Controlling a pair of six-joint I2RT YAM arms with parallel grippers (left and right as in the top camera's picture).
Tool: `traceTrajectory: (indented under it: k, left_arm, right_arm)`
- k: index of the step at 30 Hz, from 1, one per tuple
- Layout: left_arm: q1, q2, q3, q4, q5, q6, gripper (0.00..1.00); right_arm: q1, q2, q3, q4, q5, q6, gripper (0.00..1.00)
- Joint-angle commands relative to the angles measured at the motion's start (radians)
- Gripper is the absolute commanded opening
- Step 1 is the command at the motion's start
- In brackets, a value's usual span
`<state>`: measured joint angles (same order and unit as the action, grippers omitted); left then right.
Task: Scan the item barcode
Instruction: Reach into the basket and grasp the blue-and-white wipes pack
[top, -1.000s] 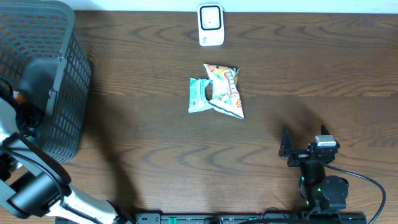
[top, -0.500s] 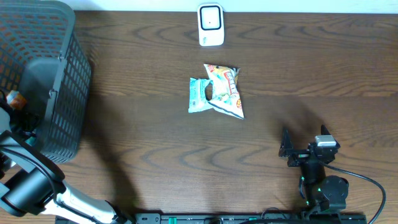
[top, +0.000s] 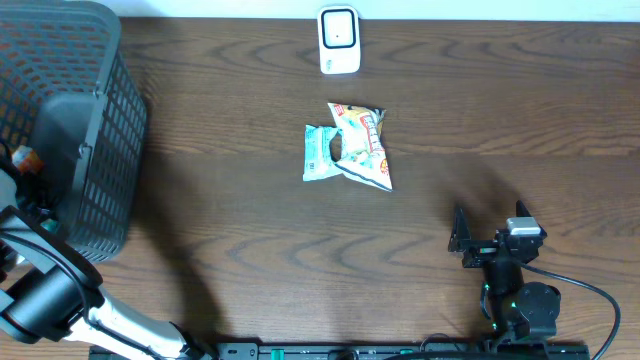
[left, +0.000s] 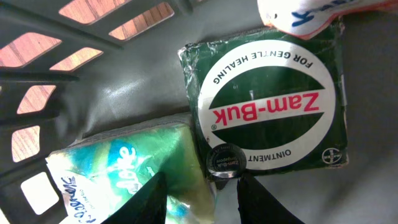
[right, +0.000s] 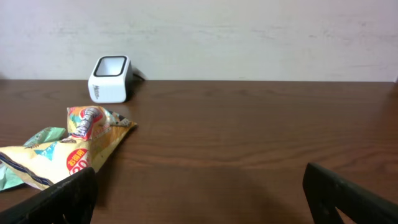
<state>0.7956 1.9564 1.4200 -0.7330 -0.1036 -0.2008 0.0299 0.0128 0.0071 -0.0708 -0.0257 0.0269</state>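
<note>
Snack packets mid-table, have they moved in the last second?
No. The snack packets lie in the same spot, keeping the same gap to the white scanner, seen from overhead.

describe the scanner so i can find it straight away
Start at the far edge of the brown table. The scanner stands there alone, beyond two snack packets. Unlike those crinkled packets, it is a white block with a dark window.

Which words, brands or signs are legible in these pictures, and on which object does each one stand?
"Zam-Buk": on the green box, upside down in the left wrist view.
"FOR GENTLE HEALING": same box, along the upper edge of its white oval.
"OINTMENT": same box, along the lower edge of the oval.
Tissue pack: lettering blurred, not readable.
Small round cap: print too small.
Snack bags: print too small.
</note>
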Motion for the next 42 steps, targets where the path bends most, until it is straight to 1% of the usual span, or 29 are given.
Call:
traceTrajectory:
  k: [1, 2, 4, 5, 8, 12, 19, 22, 25, 29, 33, 40, 42]
  left_arm:
    - [0.013, 0.022, -0.015, -0.024, -0.047, 0.031, 0.37]
    - [0.013, 0.008, -0.015, -0.024, -0.047, 0.031, 0.4]
    - [0.013, -0.019, -0.015, -0.022, -0.047, 0.031, 0.51]
    - [0.013, -0.032, -0.015, -0.021, -0.047, 0.031, 0.55]
    - [0.013, -0.069, -0.015, -0.025, -0.046, 0.022, 0.59]
    - [0.013, -0.072, -0.017, -0.052, -0.043, 0.02, 0.6]
    - [0.013, -0.071, -0.05, -0.051, -0.044, 0.018, 0.59]
    - [0.013, -0.071, -0.063, -0.051, -0.094, -0.037, 0.6]
    - [0.013, -0.071, -0.068, -0.051, -0.143, -0.068, 0.59]
    - [0.013, -0.07, -0.068, -0.04, -0.152, -0.075, 0.59]
    - [0.013, -0.064, -0.068, -0.031, -0.151, -0.134, 0.59]
    - [0.013, -0.006, -0.068, -0.009, -0.152, -0.132, 0.58]
    - [0.013, 0.008, -0.068, 0.012, -0.152, -0.103, 0.58]
  right_arm:
    - [-0.004, -0.002, -0.001, -0.005, 0.005, 0.01, 0.99]
    - [-0.004, -0.002, -0.001, -0.005, 0.005, 0.01, 0.99]
    - [-0.004, -0.002, -0.001, -0.005, 0.005, 0.009, 0.99]
    - [-0.004, -0.002, -0.001, -0.005, 0.005, 0.01, 0.99]
    - [-0.004, -0.002, -0.001, -0.005, 0.005, 0.01, 0.99]
    - [-0.004, -0.002, -0.001, -0.005, 0.005, 0.01, 0.99]
    - [-0.004, -0.002, -0.001, -0.005, 0.005, 0.01, 0.99]
    - [-0.004, -0.002, -0.001, -0.005, 0.005, 0.01, 0.99]
    - [-0.004, -0.002, -0.001, -0.005, 0.005, 0.01, 0.99]
    - [-0.004, -0.002, -0.001, -0.005, 0.005, 0.01, 0.99]
    - [-0.004, -0.002, -0.001, -0.005, 0.005, 0.01, 0.99]
    - [-0.004, -0.002, -0.001, -0.005, 0.005, 0.009, 0.99]
    - [-0.004, -0.002, -0.001, -0.005, 0.005, 0.01, 0.99]
